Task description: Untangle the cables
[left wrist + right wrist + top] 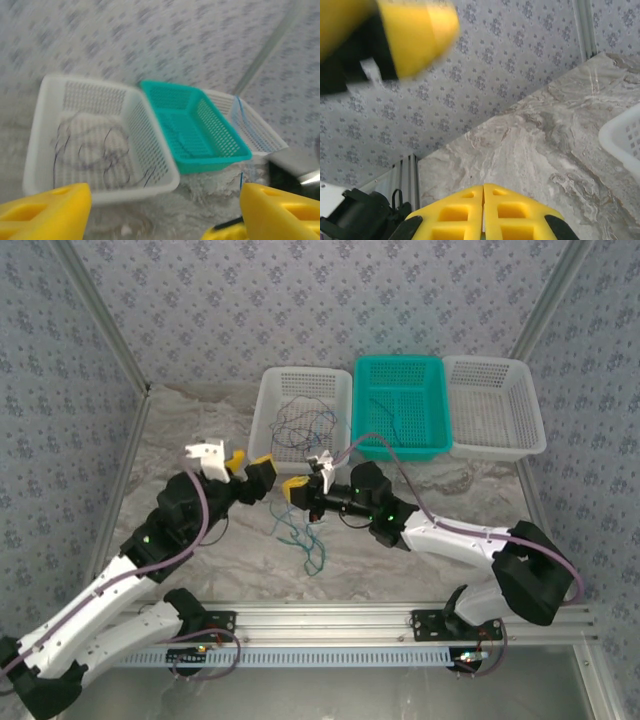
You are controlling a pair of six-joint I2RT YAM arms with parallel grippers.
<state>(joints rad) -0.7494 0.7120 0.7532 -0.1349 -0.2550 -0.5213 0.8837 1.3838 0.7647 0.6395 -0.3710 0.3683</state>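
Top external: thin blue and teal-green cables (300,535) lie in loose loops on the grey marbled tabletop (180,425), just below the two grippers; thin dark cables (305,422) sit tangled in the left white plastic mesh basket (305,371). Right gripper (297,488) — yellow fingers (455,215) pressed together, seam closed; whether a strand is pinched, cannot tell. Left gripper (248,466) — jaws wide apart, nothing between them; judged: posed opposite the right one to take a second hold and draw strands apart.
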